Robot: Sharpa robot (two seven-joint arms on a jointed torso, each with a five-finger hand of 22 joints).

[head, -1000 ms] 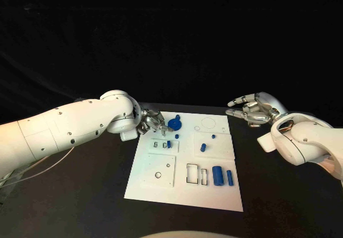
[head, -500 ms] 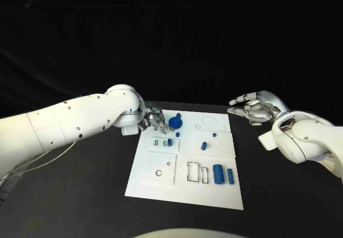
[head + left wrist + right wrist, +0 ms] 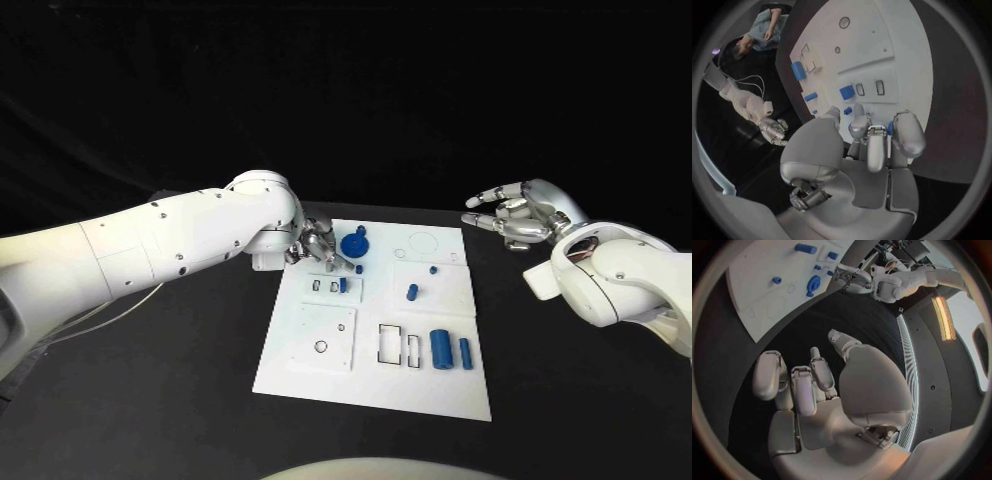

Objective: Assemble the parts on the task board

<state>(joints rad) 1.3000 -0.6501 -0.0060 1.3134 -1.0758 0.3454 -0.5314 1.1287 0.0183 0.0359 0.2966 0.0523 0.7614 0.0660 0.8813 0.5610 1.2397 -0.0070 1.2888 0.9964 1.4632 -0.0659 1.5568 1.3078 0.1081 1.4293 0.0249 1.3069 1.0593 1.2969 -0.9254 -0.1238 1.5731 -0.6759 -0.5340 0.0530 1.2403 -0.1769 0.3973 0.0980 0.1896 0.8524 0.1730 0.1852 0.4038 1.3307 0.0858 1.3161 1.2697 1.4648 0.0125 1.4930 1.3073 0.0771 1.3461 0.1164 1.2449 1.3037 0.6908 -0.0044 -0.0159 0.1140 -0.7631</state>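
Task board (image 3: 372,375) on black table (image 3: 173,400), left robot hand (image 3: 317,247) over its far corner

Dim, dark surroundings; the white task board (image 3: 378,330) is brightly lit, and wrist views bend at their rims.

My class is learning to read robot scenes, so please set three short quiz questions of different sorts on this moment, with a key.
1. True or false: the right robot hand holds a small blue part.
2. Which robot hand is at the white rectangular task board? A) left B) right C) both
3. Fill in: the two long blue cylinder parts lie side by side near the board's ____ edge, the one toward the robot.

Key:
1. False; it hovers beside the board over the black table, fingers apart, holding nothing.
2. A; the left robot hand sits at the far left corner, next to the round blue disc part.
3. Near.
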